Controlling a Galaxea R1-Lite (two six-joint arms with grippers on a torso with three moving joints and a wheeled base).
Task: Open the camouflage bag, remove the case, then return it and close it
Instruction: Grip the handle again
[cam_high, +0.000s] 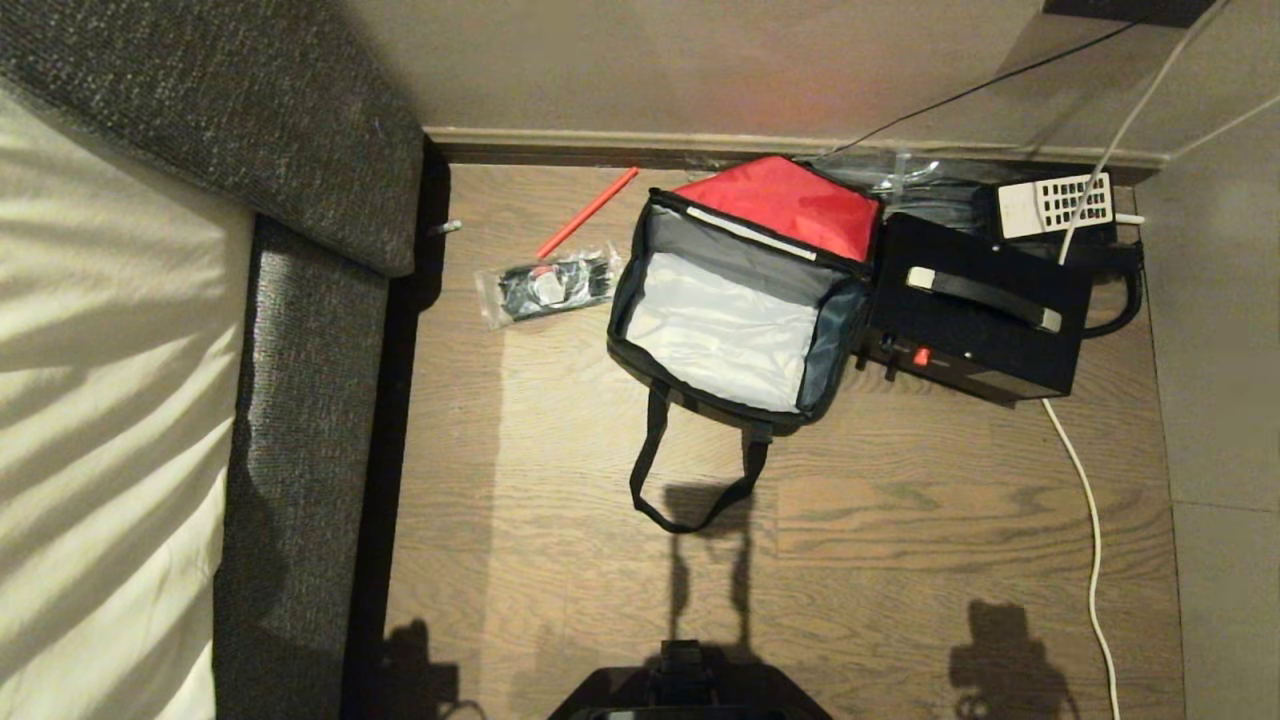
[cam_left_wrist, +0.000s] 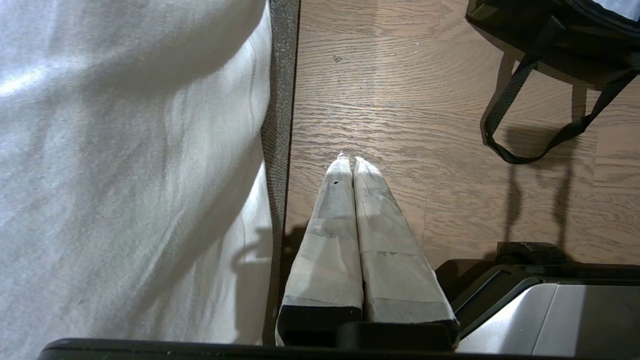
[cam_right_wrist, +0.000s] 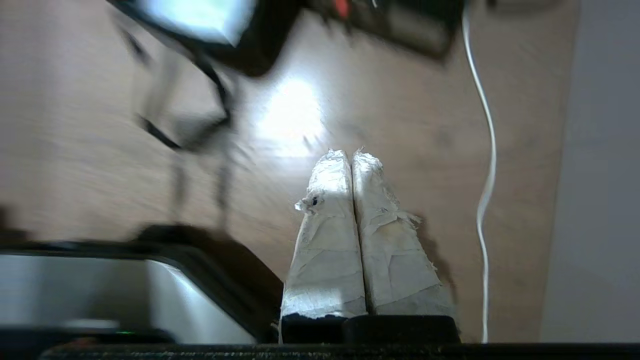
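Note:
The camouflage bag (cam_high: 835, 340) lies open on the wooden floor, its red-lined lid (cam_high: 790, 205) folded back toward the wall and its pale inside bare. One black strap handle (cam_high: 690, 470) trails toward me. Right beside the bag, on its right, sits the black case (cam_high: 1000, 350) with its strap handle (cam_high: 985, 298) and red latch (cam_high: 921, 356) showing. My left gripper (cam_left_wrist: 348, 160) hangs shut and empty over the floor next to the couch, with the bag (cam_left_wrist: 550, 40) well ahead. My right gripper (cam_right_wrist: 348, 154) is shut and empty too, short of the blurred bag (cam_right_wrist: 260, 40) and case (cam_right_wrist: 400, 20). Neither gripper shows in the head view.
A dark couch with a white sheet (cam_high: 300, 350) fills the left side. A clear packet of black items (cam_high: 548, 285) and a red stick (cam_high: 588, 212) lie left of the bag. A telephone with a white keypad (cam_high: 1055, 205) sits behind the case. A white cable (cam_high: 1090, 520) runs along the right.

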